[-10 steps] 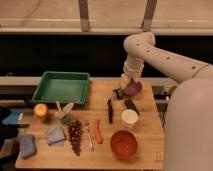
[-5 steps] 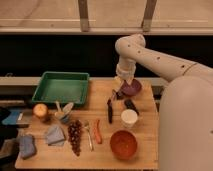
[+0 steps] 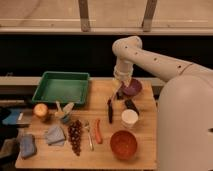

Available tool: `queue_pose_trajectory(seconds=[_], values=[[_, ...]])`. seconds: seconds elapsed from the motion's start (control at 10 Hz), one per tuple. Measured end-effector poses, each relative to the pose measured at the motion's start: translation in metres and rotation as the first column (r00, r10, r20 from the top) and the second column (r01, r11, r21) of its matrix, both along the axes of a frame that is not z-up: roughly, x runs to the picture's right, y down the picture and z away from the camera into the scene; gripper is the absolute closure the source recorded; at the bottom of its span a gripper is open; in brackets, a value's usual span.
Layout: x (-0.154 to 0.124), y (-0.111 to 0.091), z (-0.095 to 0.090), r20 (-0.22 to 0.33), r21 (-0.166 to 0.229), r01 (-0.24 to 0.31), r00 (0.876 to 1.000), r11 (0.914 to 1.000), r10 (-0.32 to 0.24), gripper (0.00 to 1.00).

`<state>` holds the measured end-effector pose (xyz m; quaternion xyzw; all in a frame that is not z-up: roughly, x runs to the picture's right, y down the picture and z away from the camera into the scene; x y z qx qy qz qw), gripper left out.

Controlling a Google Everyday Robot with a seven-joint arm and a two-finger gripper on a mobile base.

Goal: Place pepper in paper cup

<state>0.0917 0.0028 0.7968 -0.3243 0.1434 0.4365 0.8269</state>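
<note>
The red-orange pepper [image 3: 97, 133] lies on the wooden table [image 3: 145, 160], near the front middle, between a spoon [image 3: 89, 135] and the orange bowl [image 3: 123, 144]. The white paper cup [image 3: 130, 118] stands upright to the right of the pepper, just behind the orange bowl. My gripper [image 3: 117, 91] hangs from the white arm over the back middle of the table, next to the left edge of the purple bowl [image 3: 133, 88]. It is well behind the pepper and the cup, and I see nothing in it.
A green tray [image 3: 62, 87] sits at the back left. A dark utensil [image 3: 110, 110] and a dark object [image 3: 131, 106] lie below the gripper. A grape bunch [image 3: 75, 135], blue cloth [image 3: 55, 135], blue sponge [image 3: 27, 145] and an orange fruit [image 3: 41, 110] fill the left side.
The arm has swung to the left and the gripper has moved from over the purple bowl to its left edge. The things on the table have not moved.
</note>
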Motion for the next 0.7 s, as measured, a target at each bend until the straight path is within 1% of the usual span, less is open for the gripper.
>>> queue_pose_trajectory(seconds=[0.1,0.2,0.3,0.4,0.5,0.7], values=[[-0.009,0.011,-0.003,0.006,-0.005,0.017,1.000,0.9998,-0.017,0.38],[-0.023,0.028,-0.009,0.018,-0.013,0.036,0.999,0.9993,-0.036,0.38],[-0.043,0.050,-0.018,0.040,-0.024,0.055,0.998,0.9982,-0.054,0.38],[-0.058,0.066,-0.025,0.061,-0.033,0.070,0.996,0.9970,-0.068,0.38],[-0.072,0.084,-0.030,0.082,-0.045,0.086,0.993,0.9953,-0.082,0.38],[-0.093,0.112,-0.034,0.124,-0.077,0.118,0.986,0.9901,-0.108,0.38]])
